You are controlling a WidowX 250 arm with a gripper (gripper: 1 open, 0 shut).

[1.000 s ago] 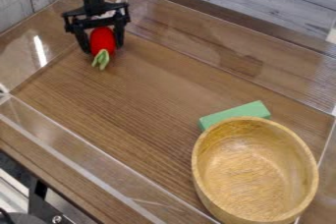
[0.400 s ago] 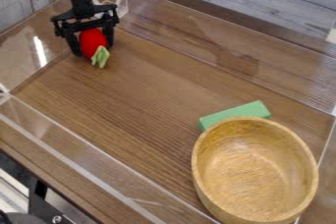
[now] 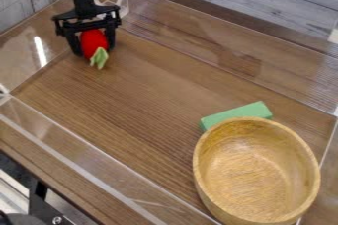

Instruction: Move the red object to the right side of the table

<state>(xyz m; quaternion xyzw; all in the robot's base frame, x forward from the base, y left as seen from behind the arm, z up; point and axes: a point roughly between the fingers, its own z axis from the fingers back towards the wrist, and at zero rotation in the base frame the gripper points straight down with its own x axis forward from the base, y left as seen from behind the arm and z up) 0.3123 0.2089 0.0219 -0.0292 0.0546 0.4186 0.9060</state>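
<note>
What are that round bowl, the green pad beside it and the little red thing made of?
The bowl looks like light wood, matte, with visible grain. The green pad seems a soft sponge: flat and dull. The red object looks like smooth plastic or rubber, though that is unclear.

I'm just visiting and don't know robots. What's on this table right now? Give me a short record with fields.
surface: wood-grain table with low clear walls
end effector: black, at the far left of the table, pointing down, jaws closed
red object: small red toy with a green leafy end, lying on the table between the closed jaws, not lifted
bowl: round wooden bowl, near right corner, empty
sponge: flat green sponge, just behind the bowl
task status: red toy is at the left; move not yet done
</note>
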